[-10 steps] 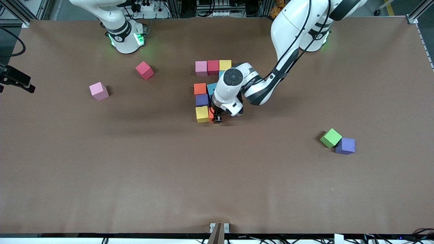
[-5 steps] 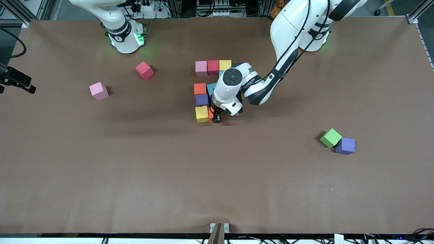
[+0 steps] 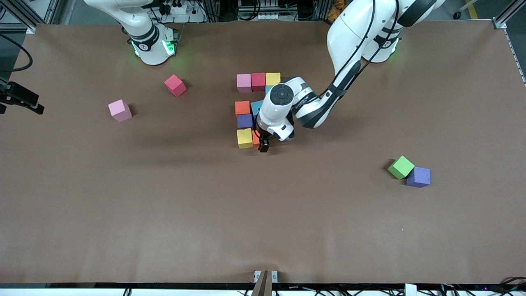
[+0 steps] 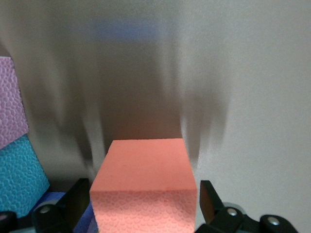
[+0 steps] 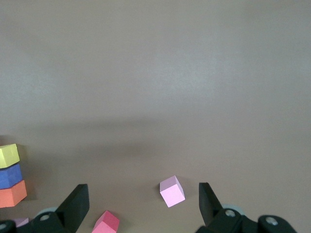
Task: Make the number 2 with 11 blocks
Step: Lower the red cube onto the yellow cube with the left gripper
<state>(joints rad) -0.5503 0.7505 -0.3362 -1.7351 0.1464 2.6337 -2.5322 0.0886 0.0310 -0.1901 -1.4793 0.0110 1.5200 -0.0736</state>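
1. The number 2 (image 3: 251, 111), part built of blocks, lies mid-desk, toward the robots' bases: a top row of pink, crimson and yellow; under it a light blue cube half hidden by the left arm; then orange and light blue, purple, yellow.
2. Desk (image 3: 164, 213): brown, matte surface.
3. Left gripper (image 3: 263, 146): low over the digit's bottom row, jaws apart either side of an orange block (image 4: 144, 187) that sits just beside the bottom yellow block (image 3: 245, 138).
4. Right gripper (image 5: 141, 204): at the left edge of the front view, jaws wide, holding nothing; arm waits.
5. Loose blocks: pink (image 3: 119, 110) and crimson (image 3: 175, 85), well apart, toward the right arm's end; green (image 3: 401, 167) touching purple (image 3: 418, 177) toward the left arm's end.
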